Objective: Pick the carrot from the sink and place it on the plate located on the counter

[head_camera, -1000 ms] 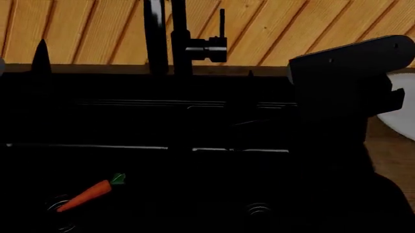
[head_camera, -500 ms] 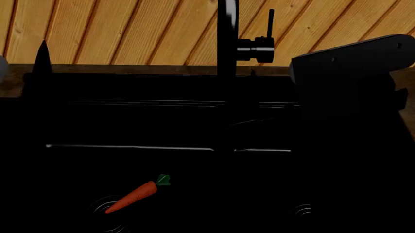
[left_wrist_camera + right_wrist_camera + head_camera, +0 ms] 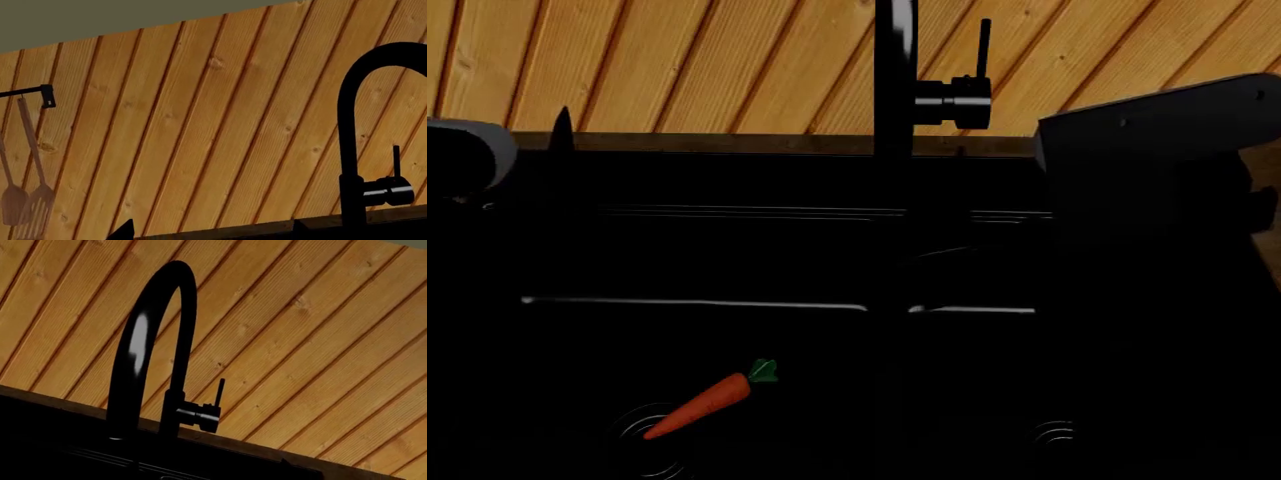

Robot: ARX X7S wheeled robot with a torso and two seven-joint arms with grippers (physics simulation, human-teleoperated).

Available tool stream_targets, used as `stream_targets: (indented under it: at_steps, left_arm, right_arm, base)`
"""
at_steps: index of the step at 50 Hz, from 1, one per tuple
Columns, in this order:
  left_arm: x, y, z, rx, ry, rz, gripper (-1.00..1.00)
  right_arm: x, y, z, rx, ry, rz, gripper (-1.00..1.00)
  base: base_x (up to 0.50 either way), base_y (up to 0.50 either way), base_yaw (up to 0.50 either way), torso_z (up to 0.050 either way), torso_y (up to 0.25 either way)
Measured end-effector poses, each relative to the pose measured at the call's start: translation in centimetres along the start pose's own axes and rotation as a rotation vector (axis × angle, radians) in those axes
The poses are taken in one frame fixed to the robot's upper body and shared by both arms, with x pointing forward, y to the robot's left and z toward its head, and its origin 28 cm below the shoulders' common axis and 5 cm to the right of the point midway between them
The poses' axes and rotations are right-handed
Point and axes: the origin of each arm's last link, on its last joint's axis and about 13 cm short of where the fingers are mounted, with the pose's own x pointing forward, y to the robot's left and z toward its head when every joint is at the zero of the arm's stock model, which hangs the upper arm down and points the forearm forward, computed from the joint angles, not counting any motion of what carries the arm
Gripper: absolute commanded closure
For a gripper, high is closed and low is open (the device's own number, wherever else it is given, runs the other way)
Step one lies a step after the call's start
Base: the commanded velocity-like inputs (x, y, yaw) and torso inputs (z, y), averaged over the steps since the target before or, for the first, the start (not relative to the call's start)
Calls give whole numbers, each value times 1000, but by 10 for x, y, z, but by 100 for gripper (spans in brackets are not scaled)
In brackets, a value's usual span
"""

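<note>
1. We are looking at the carrot (image 3: 701, 404), a small smooth orange taper with a short green leafy top, lying aslant on the floor of the black sink (image 3: 694, 260).
2. Its pointed tip is resting over a round drain (image 3: 647, 435); nothing is touching it.
3. The faucet (image 3: 897, 100) is rising behind the basins, in front of the slanted wood-plank wall (image 3: 694, 60).
4. The right arm's dark body (image 3: 1154, 160) is filling the head view's right side; its fingers are blending into the black sink, so we cannot tell their spread.
5. A pale rounded part of the left arm (image 3: 461, 155) is showing at the left edge; we cannot tell that gripper's state either.
6. Both wrist views are showing mostly wall and faucet, plus hanging utensils (image 3: 27, 200) in the left one.
</note>
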Motion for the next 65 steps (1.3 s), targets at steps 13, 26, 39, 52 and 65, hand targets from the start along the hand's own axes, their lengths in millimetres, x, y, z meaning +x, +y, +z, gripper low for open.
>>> stream_targets:
  at_steps: [13,26,39,52,65]
  left_arm:
    - [11,-1,15,32,-2,-26,-100]
    - [15,-3,16,44,-2,-39,-100]
    - [16,-4,15,42,-2,-41,-100]
    - [15,-2,13,30,27,-36,-100]
    - [18,2,21,77,131,-136,-100]
  right_arm:
    - [-2,-2,2,2,9,-15,-100]
    - [-1,-3,1,0,18,-25,-100]
    - [-1,-3,1,-1,21,-28,-100]
    - [-1,-3,0,1,25,-28,-100]
    - [-3,-5,2,6,21,-29,-100]
  base:
    - [32,-4,0,0,0]
    - [265,-27,0,0,0]
    - [246,-26,0,0,0]
    - [0,0,0,0,0]
    - [0,0,0,0,0]
